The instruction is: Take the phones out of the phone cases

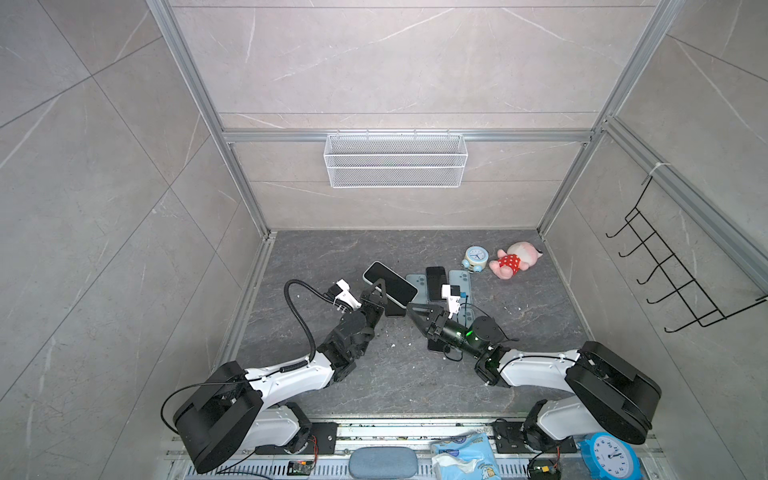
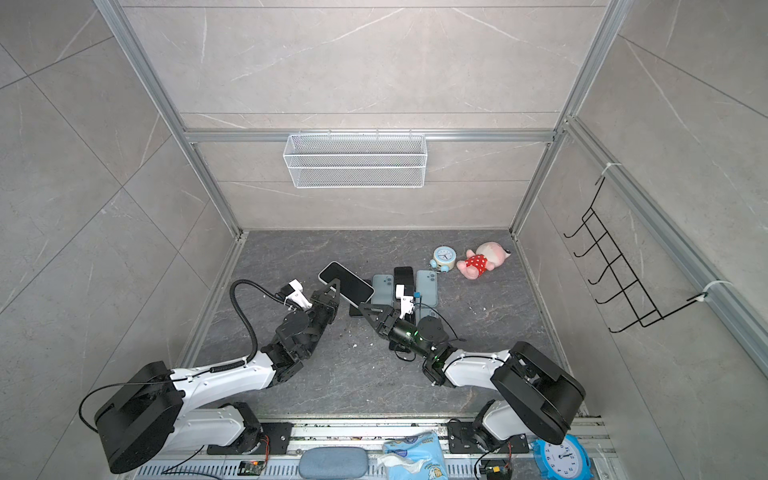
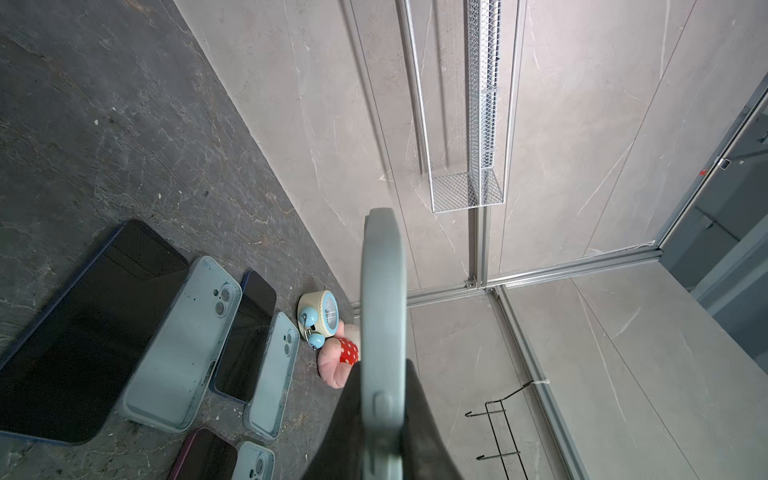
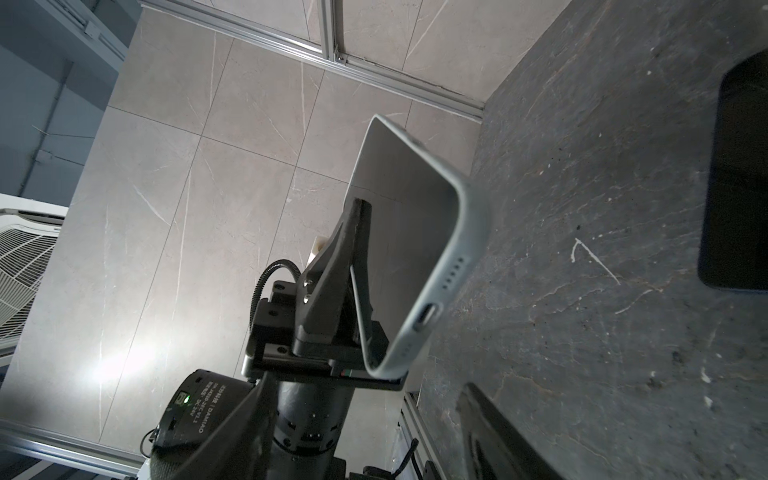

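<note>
Rely on the left gripper [image 1: 380,289], clenched on the long edge of the phone [image 1: 392,282], to hold it in the air over the table [image 1: 332,257], screen up, not yet out of the case [image 4: 465,232]. Bring the right gripper [image 1: 417,316], spread and empty just beside the near end, to the corner by the port [image 4: 426,311]. Pinch only the soft rim, not the glass. Peel slowly away from the left grip, probably against some stretch.

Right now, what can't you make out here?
Cased phone: screen unseen, edge-on in left wrist view.
Maroon-rimmed phone: cut off by that view's bottom edge.
Twin-bell alarm clock: hands too small in both top views.
Right tool: fingers blurred, cropped at right wrist view's edge.
</note>
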### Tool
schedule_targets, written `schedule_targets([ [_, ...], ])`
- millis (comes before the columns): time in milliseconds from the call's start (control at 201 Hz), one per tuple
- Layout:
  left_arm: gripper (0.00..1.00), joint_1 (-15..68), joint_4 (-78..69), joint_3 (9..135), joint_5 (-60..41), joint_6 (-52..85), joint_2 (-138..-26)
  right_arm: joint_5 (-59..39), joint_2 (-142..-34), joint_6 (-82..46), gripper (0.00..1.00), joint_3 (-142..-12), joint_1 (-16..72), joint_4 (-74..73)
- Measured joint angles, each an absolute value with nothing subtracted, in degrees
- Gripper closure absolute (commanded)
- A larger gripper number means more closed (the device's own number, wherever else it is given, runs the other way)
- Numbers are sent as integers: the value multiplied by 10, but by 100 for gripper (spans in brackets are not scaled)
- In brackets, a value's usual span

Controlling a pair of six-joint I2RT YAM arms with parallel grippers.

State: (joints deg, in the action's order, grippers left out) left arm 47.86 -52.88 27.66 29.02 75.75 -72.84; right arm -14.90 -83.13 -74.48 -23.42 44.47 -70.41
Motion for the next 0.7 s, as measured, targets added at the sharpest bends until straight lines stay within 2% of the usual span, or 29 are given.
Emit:
schedule_targets([
  [528, 100, 490, -560, 279, 289, 785, -761, -126, -878, -771, 78, -234, 445, -771],
  [697, 100, 492, -568, 279, 289, 792, -761, -121, -887, -781, 85, -234, 444, -788],
])
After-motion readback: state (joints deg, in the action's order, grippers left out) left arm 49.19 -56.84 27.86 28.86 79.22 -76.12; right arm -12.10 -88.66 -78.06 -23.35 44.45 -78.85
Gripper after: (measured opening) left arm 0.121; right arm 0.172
